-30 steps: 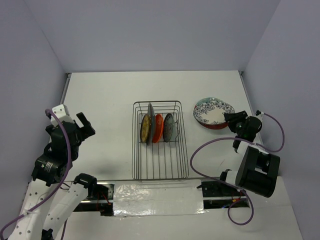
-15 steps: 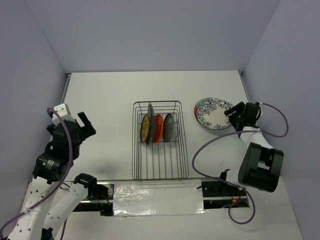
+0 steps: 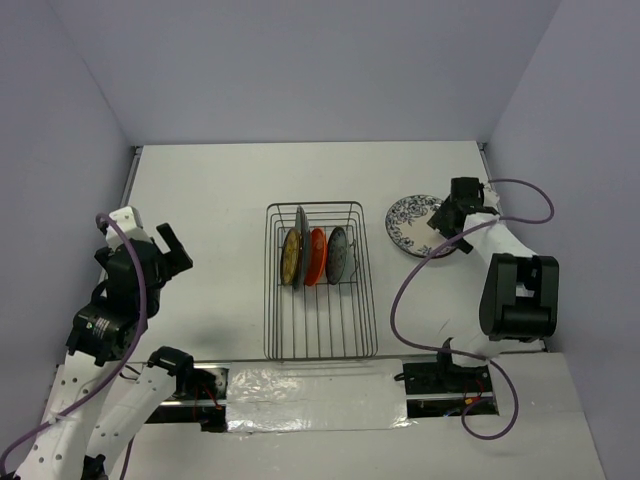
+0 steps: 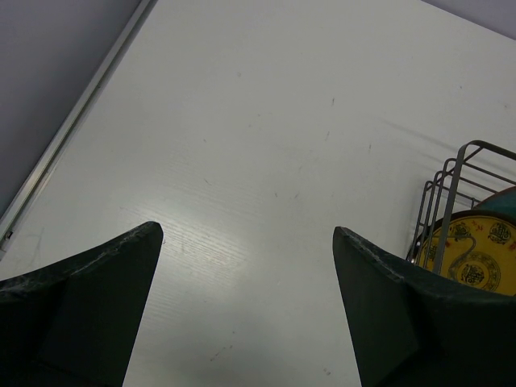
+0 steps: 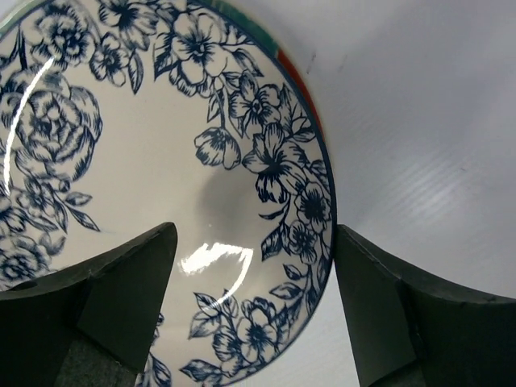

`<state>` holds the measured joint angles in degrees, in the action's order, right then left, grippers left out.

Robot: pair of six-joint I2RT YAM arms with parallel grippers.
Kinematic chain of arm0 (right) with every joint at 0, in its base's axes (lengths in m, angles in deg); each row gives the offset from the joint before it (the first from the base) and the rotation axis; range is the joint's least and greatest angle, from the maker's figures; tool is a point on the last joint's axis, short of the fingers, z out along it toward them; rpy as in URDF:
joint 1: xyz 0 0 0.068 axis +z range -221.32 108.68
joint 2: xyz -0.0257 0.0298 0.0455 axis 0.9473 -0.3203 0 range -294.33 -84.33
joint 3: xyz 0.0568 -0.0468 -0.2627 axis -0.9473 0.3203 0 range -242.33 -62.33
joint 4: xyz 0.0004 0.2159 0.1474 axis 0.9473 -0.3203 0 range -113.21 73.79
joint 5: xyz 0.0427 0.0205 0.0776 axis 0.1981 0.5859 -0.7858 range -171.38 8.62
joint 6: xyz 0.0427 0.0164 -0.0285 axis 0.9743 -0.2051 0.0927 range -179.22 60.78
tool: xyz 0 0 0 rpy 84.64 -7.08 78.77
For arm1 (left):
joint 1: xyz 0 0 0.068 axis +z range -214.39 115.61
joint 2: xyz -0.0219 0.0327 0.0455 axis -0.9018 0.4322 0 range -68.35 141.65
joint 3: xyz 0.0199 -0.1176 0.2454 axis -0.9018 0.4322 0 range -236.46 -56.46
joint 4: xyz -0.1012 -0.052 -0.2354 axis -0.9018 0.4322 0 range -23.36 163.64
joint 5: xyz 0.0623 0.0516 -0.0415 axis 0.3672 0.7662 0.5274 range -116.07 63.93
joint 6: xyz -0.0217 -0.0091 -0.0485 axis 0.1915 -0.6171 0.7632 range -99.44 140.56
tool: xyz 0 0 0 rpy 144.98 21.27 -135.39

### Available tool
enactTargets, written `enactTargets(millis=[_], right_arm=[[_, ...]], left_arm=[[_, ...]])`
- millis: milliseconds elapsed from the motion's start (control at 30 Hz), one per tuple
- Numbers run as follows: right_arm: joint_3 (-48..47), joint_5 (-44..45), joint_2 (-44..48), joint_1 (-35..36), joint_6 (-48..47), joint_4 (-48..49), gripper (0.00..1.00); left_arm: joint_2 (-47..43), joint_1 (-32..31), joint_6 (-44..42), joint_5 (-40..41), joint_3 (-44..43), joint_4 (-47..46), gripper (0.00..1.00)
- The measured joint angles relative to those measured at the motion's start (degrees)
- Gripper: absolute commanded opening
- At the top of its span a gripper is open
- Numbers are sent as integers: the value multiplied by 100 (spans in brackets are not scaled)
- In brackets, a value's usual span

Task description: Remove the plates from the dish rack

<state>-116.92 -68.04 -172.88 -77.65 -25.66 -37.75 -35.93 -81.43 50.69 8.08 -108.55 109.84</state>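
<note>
No writing, label or number is legible.

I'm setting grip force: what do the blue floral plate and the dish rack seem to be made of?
The blue floral plate looks like glazed ceramic: glossy white with sharp light reflections. The dish rack looks like thin silver-grey metal wire with a dull sheen; whether it is coated cannot be told.

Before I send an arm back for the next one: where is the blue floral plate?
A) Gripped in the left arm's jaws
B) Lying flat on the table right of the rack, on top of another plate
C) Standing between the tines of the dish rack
B: the blue floral plate lies flat on the table right of the dish rack, with the red and teal rim of a second plate showing under it.
</note>
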Motion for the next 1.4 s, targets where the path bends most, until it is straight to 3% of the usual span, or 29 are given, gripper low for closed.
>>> enactTargets(millis=[133,167,233,400,500,567,633,667,800,967,1233,1400], right_arm=[[-114,728,291,485,-48,-531,86],[-114,861,435,592,-50,-627,100],[-125,1014,815,787,-114,-785,100],[-323,962,1543,866,-367,-975,100],[-195,17,2090,931,-619,-800,100],[-79,-579,2625,1381,-750,-625,100],[-328,-632,3023,2640,-874,-699,97],[-455,-595,3040,2938,-896,-726,96],[-1790,503,2430,4905,-785,-1285,88],[-3003,1930,1067,6395,-310,-2214,86],[-5466,3351,-1703,7291,483,-4142,81],[-6159,3886,-2494,7331,739,-4990,62]], left_arm=[[4,0,0,-2,0,0,100],[7,0,0,0,0,0,100],[9,0,0,0,0,0,99],[7,0,0,0,0,0,100],[7,0,0,0,0,0,100],[7,0,0,0,0,-2,99],[11,0,0,2,0,0,99],[13,0,0,2,0,0,100],[31,0,0,2,0,2,99],[39,0,2,4,0,4,100],[31,-4,2,7,0,4,99],[-37,-7,2,2,0,2,100]])
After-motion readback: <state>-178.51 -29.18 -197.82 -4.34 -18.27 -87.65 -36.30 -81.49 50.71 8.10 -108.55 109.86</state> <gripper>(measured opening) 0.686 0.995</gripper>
